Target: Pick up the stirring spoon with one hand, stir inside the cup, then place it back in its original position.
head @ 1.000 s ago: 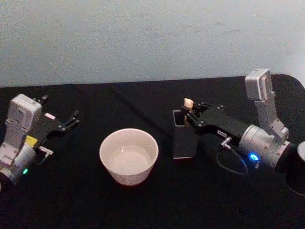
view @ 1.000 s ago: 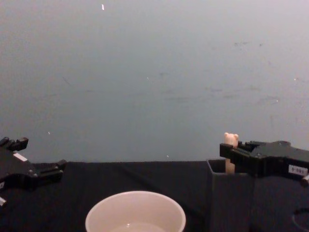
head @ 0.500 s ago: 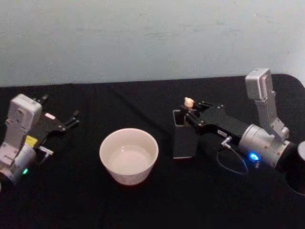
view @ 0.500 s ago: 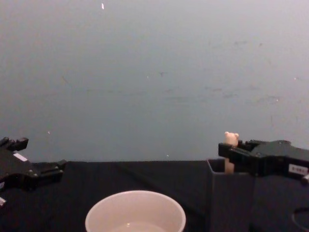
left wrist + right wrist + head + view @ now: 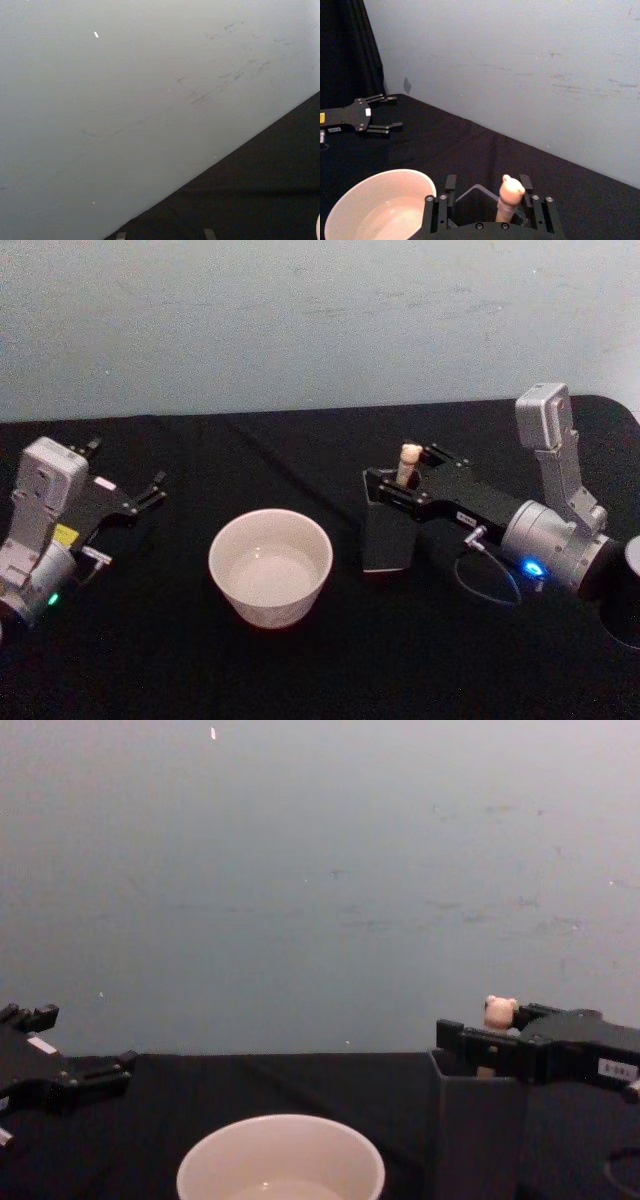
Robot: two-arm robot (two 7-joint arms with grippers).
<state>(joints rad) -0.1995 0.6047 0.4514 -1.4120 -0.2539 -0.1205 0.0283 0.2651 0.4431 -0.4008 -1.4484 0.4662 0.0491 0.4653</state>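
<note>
Black cloth over the worktop (image 5: 300, 670), pale grey-blue wall behind. Near the middle, a wide cream-white cup (image 5: 270, 567), bowl-shaped, upright, with what may be a little clear liquid at the bottom. Just to its right, apart from it, a tall dark grey square-mouthed holder (image 5: 385, 536), upright and narrower than the cup.

Stirring spoon (image 5: 406, 462) upright inside the holder, beige handle and tiny bear head rising above the square mouth; neck and metal bowl hidden within. In the right wrist view, handle (image 5: 509, 199) between the two black fingers, nearer one side, with gaps visible on both sides.

Right claw (image 5: 402, 487) reached in from the right, level with the holder's mouth, fingers spread wide on either side of the handle, not closed on it. In the chest view, same claw (image 5: 480, 1042) over the holder's top edge (image 5: 470, 1120), bear head (image 5: 499, 1011) just above the fingers. Cup rim (image 5: 280, 1160) low in that view, left of the holder.

Left claw (image 5: 152, 488) parked well to the left of the cup, well above the worktop, fingers spread wide, holding nothing. Seen again far off in the right wrist view (image 5: 385, 112), beyond the cup (image 5: 377, 205).
</note>
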